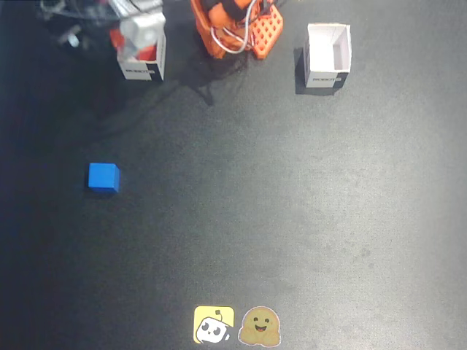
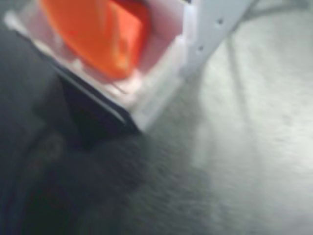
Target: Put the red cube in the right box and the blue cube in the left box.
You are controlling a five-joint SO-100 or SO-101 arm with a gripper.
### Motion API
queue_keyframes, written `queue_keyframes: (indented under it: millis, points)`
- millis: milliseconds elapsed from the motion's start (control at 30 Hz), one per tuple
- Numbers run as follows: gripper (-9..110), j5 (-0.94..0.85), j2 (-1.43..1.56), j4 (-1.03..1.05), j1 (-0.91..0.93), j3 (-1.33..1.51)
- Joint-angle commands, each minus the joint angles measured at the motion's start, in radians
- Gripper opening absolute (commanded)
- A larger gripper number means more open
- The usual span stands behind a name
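In the fixed view the blue cube [image 1: 103, 177] lies alone on the dark mat at the left. The red cube [image 1: 148, 52] shows as a bright red patch inside the white box [image 1: 142, 71] at the top left. My gripper [image 1: 142, 40] hangs right over that box. The wrist view is blurred: the gripper [image 2: 154, 68] points down into the same box [image 2: 146, 112], its orange finger [image 2: 88, 34] and white finger [image 2: 215, 29] apart, with only box wall between their tips. A second white box [image 1: 327, 55] at the top right is empty.
The orange arm base [image 1: 233, 29] with white cables stands between the two boxes at the top edge. More cables lie in the top left corner [image 1: 69, 29]. Two small stickers [image 1: 237, 326] sit at the bottom edge.
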Motion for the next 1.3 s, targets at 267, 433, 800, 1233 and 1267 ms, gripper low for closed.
queue_keyframes:
  millis: [267,433,800,1233,1267]
  points:
    - [0,-0.015,0.144,-0.032,-0.232,0.067]
    - [0,0.012,0.256,-0.002,-0.325,0.1]
    - [0,-0.152,0.026,-0.196,-0.39,0.04]
    - [0,-0.365,-0.393,-0.43,-0.394,-0.178]
    - [0,-0.371,-0.434,-0.442,-0.394,-0.202]
